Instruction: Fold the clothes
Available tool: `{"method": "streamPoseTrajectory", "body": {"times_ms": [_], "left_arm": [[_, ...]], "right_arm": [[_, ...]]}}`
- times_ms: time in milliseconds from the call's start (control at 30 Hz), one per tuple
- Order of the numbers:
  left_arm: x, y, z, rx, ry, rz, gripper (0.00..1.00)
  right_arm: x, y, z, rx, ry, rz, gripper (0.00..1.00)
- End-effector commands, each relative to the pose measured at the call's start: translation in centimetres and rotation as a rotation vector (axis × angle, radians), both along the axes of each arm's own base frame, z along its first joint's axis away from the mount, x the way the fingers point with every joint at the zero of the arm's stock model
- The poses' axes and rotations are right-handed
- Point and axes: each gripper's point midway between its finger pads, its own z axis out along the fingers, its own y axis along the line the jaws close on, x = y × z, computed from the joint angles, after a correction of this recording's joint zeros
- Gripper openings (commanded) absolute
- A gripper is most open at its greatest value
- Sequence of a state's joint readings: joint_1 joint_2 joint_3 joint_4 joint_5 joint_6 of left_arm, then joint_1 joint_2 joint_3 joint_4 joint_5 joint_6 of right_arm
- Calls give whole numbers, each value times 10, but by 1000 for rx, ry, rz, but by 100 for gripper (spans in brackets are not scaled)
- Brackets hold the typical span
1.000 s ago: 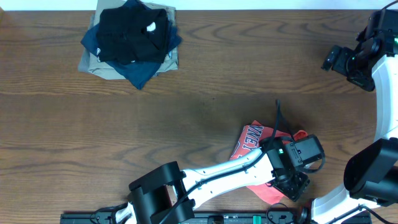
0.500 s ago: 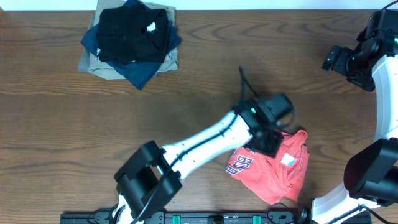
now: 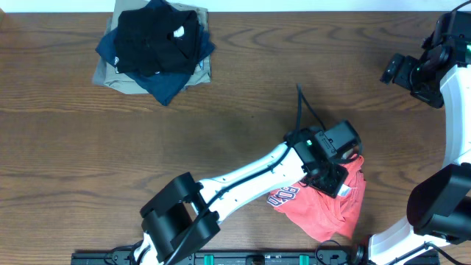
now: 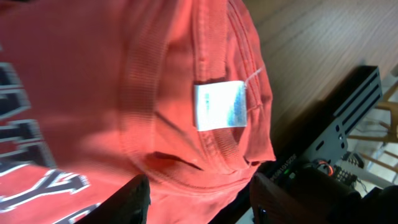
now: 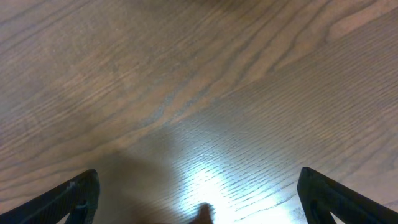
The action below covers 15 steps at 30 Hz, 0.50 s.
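Where the left gripper (image 4: 199, 185) hangs over the T-shirt (image 4: 93, 74), its jaws stand apart, roughly half spread. The two dark fingers (image 4: 135, 200) enter the wrist view at 6 o'clock and frame the ribbed collar. Whether the tips touch the cloth cannot be told; no fold is pinched between them.

Just beyond the jaws, at 12 o'clock from them, a white neck tag (image 4: 219, 106) is sewn inside the collar. Its pale blue print is too blurred to read.

At 8 o'clock in the same view, white block lettering (image 3: 284, 196) with dark edges runs off the frame. From overhead only a few characters show past the arm, so no whole word can be read.

Seen from above, the red-orange shirt lies crumpled at 5 o'clock on the wooden table (image 5: 186, 93), its upper part hidden under the left gripper and forearm.

A black rail (image 4: 336, 124) beyond the table edge carries small white markings, also illegible.

The right gripper (image 5: 198, 186) sits at 2 o'clock, well apart from the shirt. Its fingers (image 5: 74, 199) are spread wide over bare wood and hold nothing.

A stack of dark and khaki garments (image 3: 154, 48) rests at 11 o'clock, its top edge cut off by the frame.
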<state>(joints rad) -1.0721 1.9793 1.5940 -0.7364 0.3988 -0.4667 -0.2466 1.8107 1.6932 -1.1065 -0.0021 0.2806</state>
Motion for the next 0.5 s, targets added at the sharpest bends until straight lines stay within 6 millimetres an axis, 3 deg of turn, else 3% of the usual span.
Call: {"method": "streamPoseTrajectory", "body": {"times_ms": [0, 467], "left_arm": [[-14, -6, -17, 14, 40, -45, 55], [-19, -27, -48, -2, 40, -73, 55]], "right_arm": [[0, -2, 0, -10, 2, 0, 99], [0, -2, 0, -10, 3, 0, 99]]}}
